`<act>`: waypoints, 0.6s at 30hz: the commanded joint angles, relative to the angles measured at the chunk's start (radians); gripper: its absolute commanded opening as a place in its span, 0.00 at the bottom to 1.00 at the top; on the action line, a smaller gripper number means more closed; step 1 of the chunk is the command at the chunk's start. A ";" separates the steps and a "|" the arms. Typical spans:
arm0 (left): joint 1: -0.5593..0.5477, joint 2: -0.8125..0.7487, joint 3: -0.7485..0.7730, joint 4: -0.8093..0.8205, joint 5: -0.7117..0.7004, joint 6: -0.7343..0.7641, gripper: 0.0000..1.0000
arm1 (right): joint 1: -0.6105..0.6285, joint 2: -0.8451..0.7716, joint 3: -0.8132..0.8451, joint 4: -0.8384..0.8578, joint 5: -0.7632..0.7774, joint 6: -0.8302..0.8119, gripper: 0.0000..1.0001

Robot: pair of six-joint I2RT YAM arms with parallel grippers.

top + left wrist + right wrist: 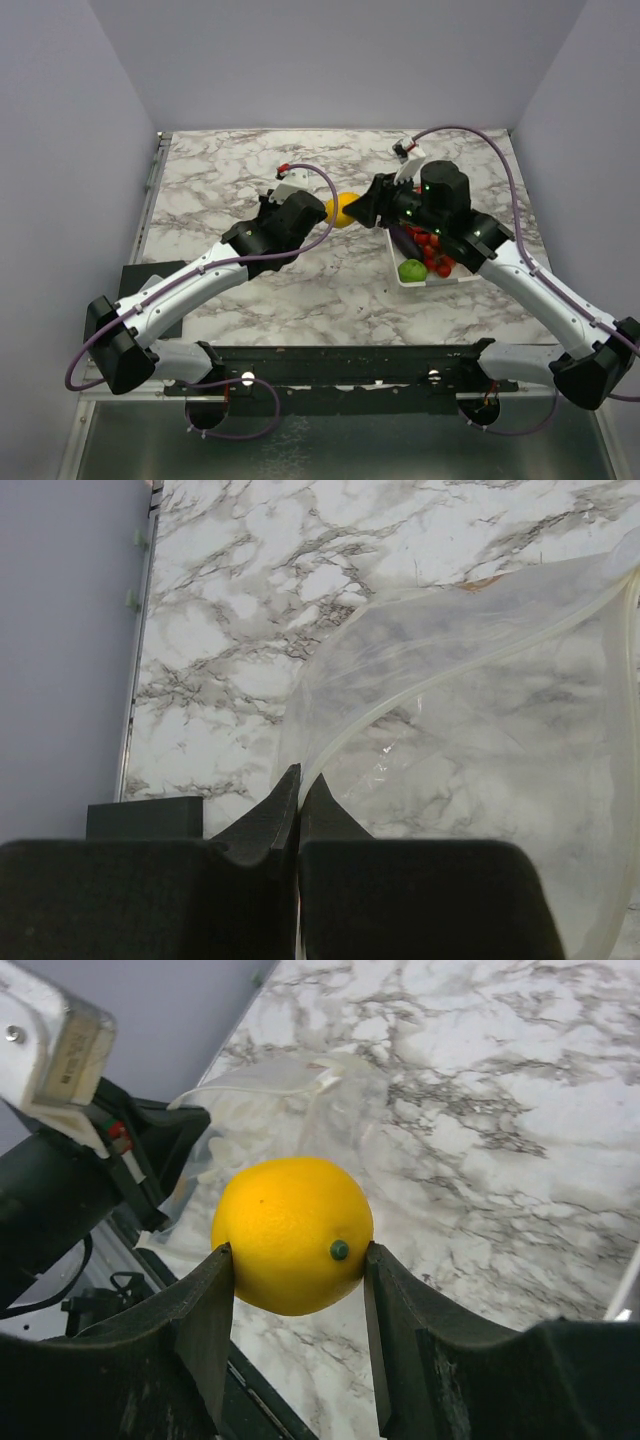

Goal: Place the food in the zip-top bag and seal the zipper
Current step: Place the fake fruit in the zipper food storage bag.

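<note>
My right gripper (298, 1250) is shut on the yellow lemon (290, 1232), holding it in the air above the marble table. From the top view the lemon (340, 210) hangs between the two wrists. The clear zip-top bag (470, 710) lies slack and open on the table, and its whitish zipper strip (350, 720) curves up from my left gripper (299, 777), which is shut on the bag's mouth edge. In the right wrist view the bag (270, 1110) sits just beyond the lemon. More food stays in the basket: a green lime (411, 269), red berries (432, 255) and a purple piece (402, 240).
A white rectangular basket (400, 282) stands at the right, partly under my right arm. A black pad (150, 290) lies at the table's near left. A metal rail (135, 680) runs along the left table edge, beside the grey wall.
</note>
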 commanded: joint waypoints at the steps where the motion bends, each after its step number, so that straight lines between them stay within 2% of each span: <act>1: -0.005 -0.029 -0.012 0.009 0.015 0.003 0.00 | 0.060 0.047 0.049 0.086 0.027 0.003 0.24; 18: -0.003 -0.044 -0.015 0.021 0.041 0.004 0.00 | 0.215 0.271 0.157 0.113 0.161 -0.038 0.24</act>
